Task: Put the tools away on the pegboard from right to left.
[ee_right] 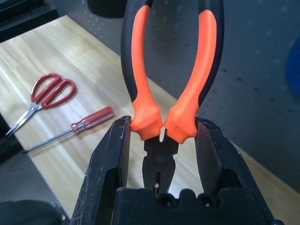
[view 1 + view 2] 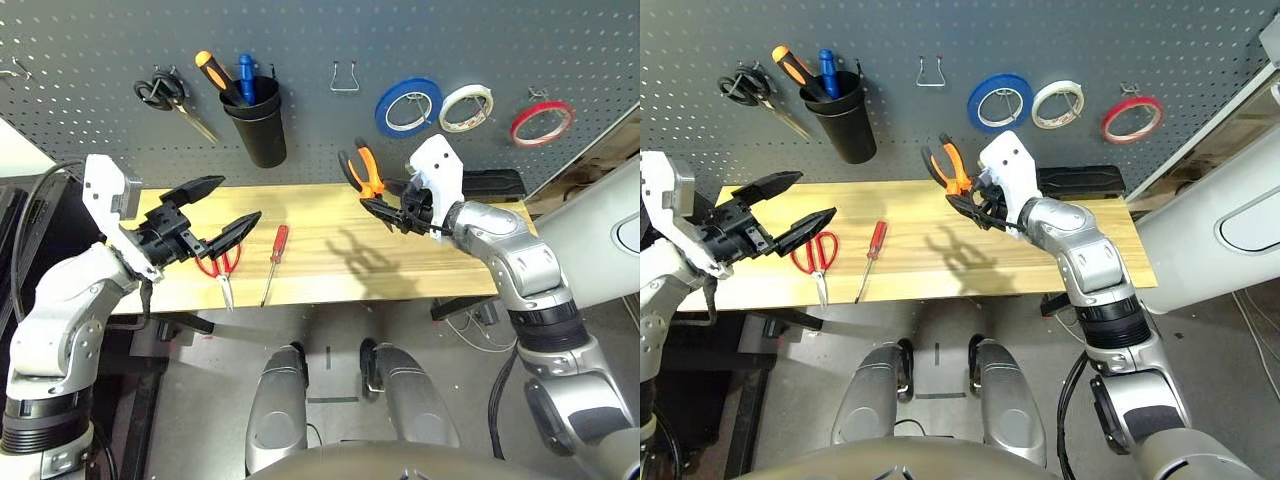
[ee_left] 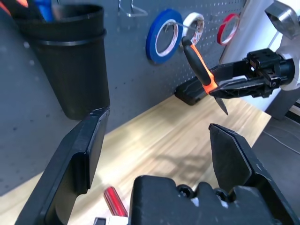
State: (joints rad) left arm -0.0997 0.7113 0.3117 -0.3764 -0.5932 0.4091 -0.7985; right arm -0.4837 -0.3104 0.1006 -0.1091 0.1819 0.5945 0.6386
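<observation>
My right gripper point(image 2: 380, 206) is shut on the orange-and-black pliers point(image 2: 362, 171), gripping them near the joint. Their handles point(image 1: 140, 70) point up toward the pegboard point(image 2: 320, 40), above the table's back middle. The red tape ring point(image 2: 541, 122) hangs on the pegboard at the far right. A red-handled screwdriver point(image 2: 273, 262) lies on the wooden table point(image 2: 320, 260). Red-handled scissors point(image 2: 222, 266) lie just left of it, partly behind my left gripper point(image 2: 240, 198). That gripper hovers open above the table's left side with nothing between its fingers.
On the pegboard hang a blue tape roll point(image 2: 408, 106), a white tape roll point(image 2: 466, 107), an empty metal hook point(image 2: 345, 77) and black-handled scissors point(image 2: 165, 95). A black cup point(image 2: 258, 120) there holds two tools. A black case point(image 2: 490, 183) lies at the table's back right.
</observation>
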